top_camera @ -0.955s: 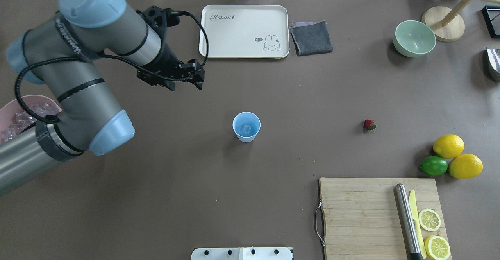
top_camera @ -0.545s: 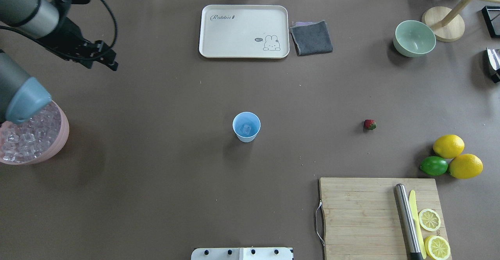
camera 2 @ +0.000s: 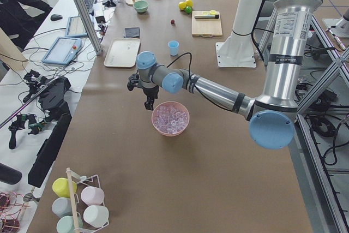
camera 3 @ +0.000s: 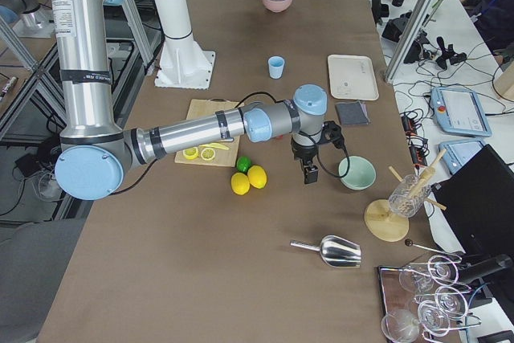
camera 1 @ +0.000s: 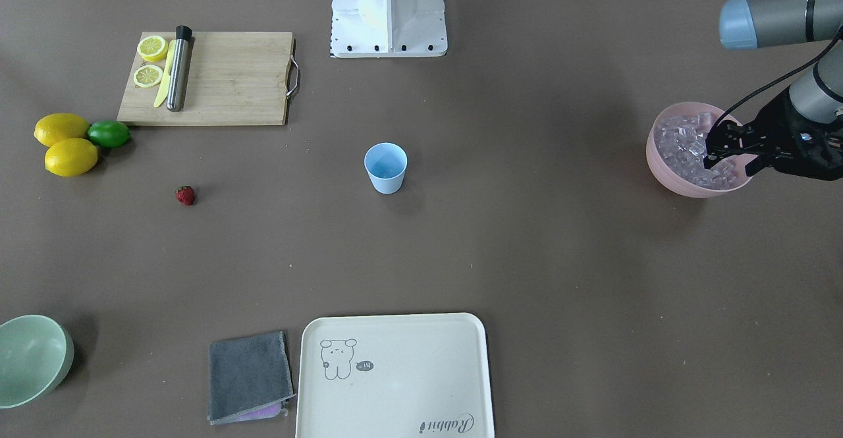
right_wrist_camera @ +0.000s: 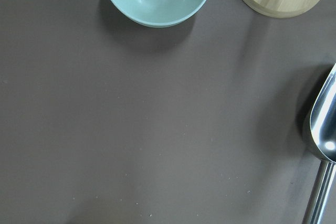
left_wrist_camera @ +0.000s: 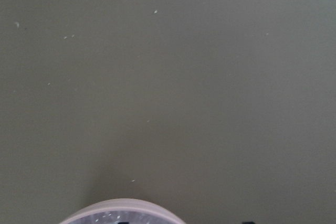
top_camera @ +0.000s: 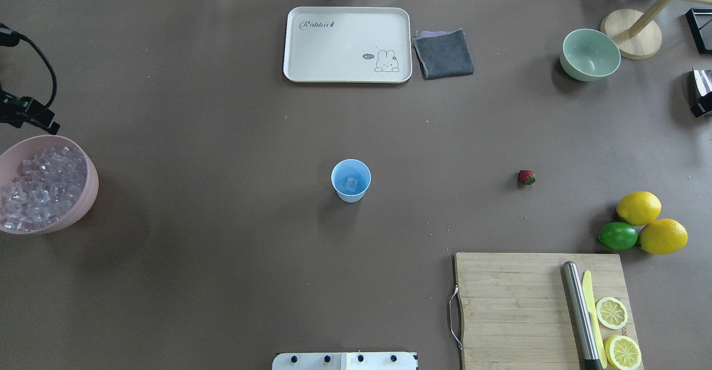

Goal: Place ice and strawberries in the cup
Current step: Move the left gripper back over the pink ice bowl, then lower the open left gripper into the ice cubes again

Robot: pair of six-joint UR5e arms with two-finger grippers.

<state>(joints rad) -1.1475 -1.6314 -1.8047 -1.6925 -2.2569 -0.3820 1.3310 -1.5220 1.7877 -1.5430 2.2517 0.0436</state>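
Note:
The light-blue cup [top_camera: 350, 179] stands mid-table with one ice cube [top_camera: 350, 183] inside it. More ice [top_camera: 39, 189] fills the pink bowl [top_camera: 92, 192] at the left edge. The strawberry [top_camera: 526, 177] lies on the table to the right of the cup. My left gripper [camera 1: 728, 161] hangs open just above the bowl's far rim, nothing between its fingers. In the left wrist view only the bowl's rim [left_wrist_camera: 121, 203] shows at the bottom. My right gripper [camera 3: 307, 173] hovers near the pale green bowl [camera 3: 356, 173]; I cannot tell whether it is open or shut.
A cream tray [top_camera: 347, 44] and a grey cloth [top_camera: 444, 53] lie at the back. A cutting board [top_camera: 517, 309] with a knife and lemon slices is at the front right. Two lemons and a lime [top_camera: 617, 236] sit beside it. A metal scoop [camera 3: 329, 251] lies farther right.
My left arm has swung away from the area behind the cup, moving left across the table to the pink bowl of ice. The cup and strawberry have not moved.

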